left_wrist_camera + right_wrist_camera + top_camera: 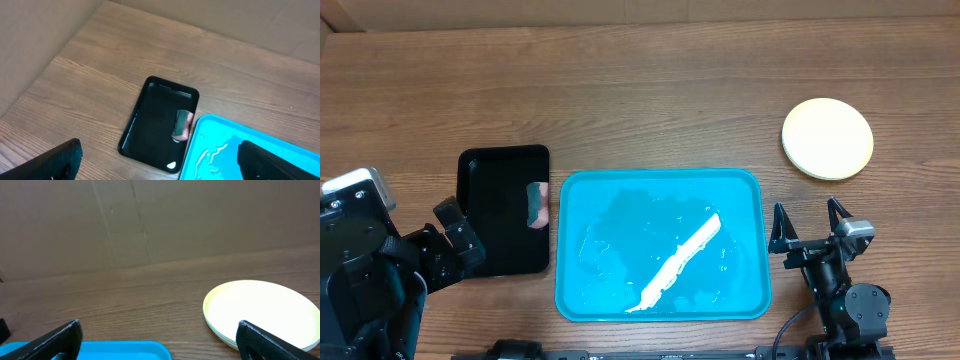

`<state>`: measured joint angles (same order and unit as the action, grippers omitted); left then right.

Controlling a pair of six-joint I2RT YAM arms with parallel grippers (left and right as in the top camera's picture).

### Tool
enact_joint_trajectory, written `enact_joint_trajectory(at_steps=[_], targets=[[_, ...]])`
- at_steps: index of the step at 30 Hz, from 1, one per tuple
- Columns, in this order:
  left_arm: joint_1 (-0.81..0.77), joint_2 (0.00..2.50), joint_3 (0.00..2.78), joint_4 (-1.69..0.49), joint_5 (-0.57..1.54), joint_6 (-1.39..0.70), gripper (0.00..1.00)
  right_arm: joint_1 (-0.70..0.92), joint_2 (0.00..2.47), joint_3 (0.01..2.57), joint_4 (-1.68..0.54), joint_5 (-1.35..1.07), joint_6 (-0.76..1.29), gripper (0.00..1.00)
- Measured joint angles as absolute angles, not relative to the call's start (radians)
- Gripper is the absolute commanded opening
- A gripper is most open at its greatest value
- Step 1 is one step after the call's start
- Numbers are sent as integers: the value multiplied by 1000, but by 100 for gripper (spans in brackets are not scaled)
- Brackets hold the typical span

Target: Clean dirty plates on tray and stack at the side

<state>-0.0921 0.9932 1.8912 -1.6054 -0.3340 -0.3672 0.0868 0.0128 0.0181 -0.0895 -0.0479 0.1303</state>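
Left hand (460, 232), right hand (807, 215) released, sponge (537, 205) in black tray (498, 215), plates (827, 138) stacked outside turquoise tray (620, 195)

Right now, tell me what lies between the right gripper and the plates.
Only bare table; the overhead view shows it between right gripper and plates.

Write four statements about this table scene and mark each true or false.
1. The plates sit on the table, off the turquoise tray. True.
2. The sponge lies in the turquoise tray. False: it lies in the black tray.
3. The left gripper and the right gripper are both open and hold nothing. True.
4. The black tray sits on the right gripper's side of the turquoise tray. False: it sits on the left gripper's side.
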Motion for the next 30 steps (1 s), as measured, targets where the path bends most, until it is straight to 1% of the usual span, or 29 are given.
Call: enact_joint_trajectory(at_steps=[27, 29, 30], targets=[[-92, 993, 1891, -1618, -334, -367, 100, 87, 13, 18, -89, -47, 130, 100], [-92, 993, 1891, -1576, -334, -368, 100, 87, 13, 18, -89, -47, 130, 100], [-92, 993, 1889, -1510, -334, -368, 100, 87, 13, 18, -89, -47, 130, 100]])
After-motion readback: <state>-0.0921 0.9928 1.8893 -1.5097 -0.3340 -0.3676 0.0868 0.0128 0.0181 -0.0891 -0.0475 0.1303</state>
